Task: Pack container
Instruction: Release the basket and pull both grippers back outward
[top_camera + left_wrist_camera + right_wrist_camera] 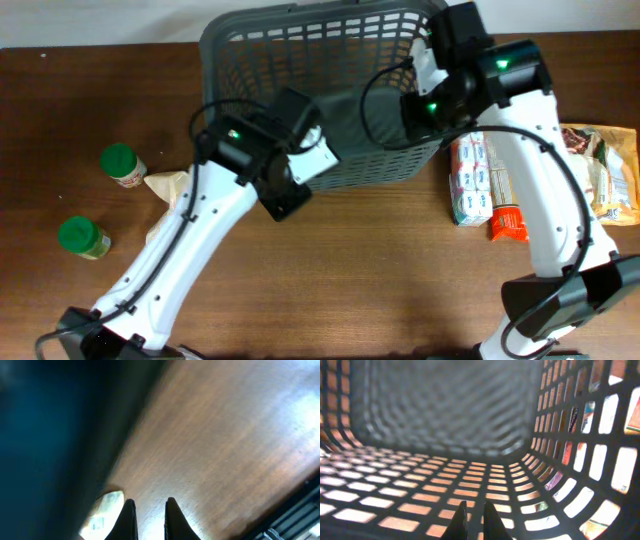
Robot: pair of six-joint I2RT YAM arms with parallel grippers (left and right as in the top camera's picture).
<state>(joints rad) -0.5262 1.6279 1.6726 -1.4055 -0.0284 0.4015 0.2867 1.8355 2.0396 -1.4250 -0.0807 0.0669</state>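
Packing looks barely begun. The basket stands at the far middle of the table, and the right wrist view shows only bare lattice floor, so as far as I can see it is empty.

The right claw hangs inside the basket, high over the floor near its right wall. Its fingers are drawn narrow and hold nothing. The left claw hovers above bare table just in front of the basket's near wall, also narrow and empty. A pale thing shows at the edge of its view, perhaps the packet, though it is too blurred to be sure.

All the goods lie outside the basket. On the left are a jar, a second jar and a beige packet. On the right, close beside the basket, are a carton, an orange pack and a bag.

I judge this a gap between picks, with neither arm carrying anything. Next, the right arm must lift straight up clear of the thick rim before swinging out to the carton, then open wide enough to span it. The left claw is better placed for the packet or jars, and must also spread first. The two arms sit close together at the basket, so only one should go over the rim at a time.
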